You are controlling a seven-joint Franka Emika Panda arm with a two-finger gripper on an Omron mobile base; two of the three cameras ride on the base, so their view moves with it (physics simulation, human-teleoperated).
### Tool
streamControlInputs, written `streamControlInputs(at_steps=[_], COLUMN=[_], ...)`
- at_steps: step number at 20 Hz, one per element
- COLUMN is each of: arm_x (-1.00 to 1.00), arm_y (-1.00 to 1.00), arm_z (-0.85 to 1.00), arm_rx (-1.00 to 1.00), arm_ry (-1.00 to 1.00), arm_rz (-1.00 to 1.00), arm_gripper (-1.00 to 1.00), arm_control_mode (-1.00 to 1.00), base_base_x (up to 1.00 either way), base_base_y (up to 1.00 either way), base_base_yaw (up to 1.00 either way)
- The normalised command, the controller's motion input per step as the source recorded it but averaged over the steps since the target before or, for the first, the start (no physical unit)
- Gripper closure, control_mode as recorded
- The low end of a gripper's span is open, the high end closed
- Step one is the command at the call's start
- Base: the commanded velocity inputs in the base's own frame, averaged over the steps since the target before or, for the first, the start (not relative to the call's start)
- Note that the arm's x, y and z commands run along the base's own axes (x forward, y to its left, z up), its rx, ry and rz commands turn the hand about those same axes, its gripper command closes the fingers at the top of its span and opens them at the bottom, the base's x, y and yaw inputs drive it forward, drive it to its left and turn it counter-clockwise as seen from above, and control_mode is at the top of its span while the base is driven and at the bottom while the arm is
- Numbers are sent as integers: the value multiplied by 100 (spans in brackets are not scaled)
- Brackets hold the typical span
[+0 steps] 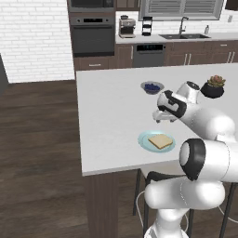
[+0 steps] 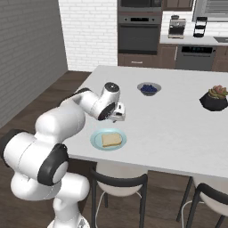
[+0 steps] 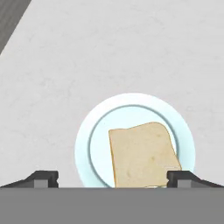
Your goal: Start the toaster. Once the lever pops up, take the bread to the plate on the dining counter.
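place: home kitchen | evidence: wall oven (image 1: pixel 93 35), sink (image 1: pixel 183 36), coffee machine (image 1: pixel 126 26), dining counter (image 1: pixel 111 111)

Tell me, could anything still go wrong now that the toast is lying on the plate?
Maybe a little. The bread lies off-centre on the pale blue plate, one corner near the rim, so a bump could slide it off. The gripper, jaws open, hangs just above it and might clip the slice if it dips. The plate also sits close to the dining counter edge, so a hard nudge could push it toward the drop.
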Motion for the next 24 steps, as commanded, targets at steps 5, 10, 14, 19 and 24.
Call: streamControlInputs(at_steps=[5,10,14,19,24], arm_x=[-38,-45,-44,-41,-32], arm_y=[10,14,7,8,9], arm_z=[55,27,37,49,22], arm_rx=[-16,-13,-3,0,0], arm_ry=[20,19,3,0,0], arm_rz=[0,0,0,0,0], arm_gripper=[-100,-100,-100,-100,-100], arm_control_mode=[-100,-100,-100,-100,-100], base_base_x=[0,0,0,0,0], base_base_y=[0,0,0,0,0], base_base_yaw=[0,0,0,0,0])
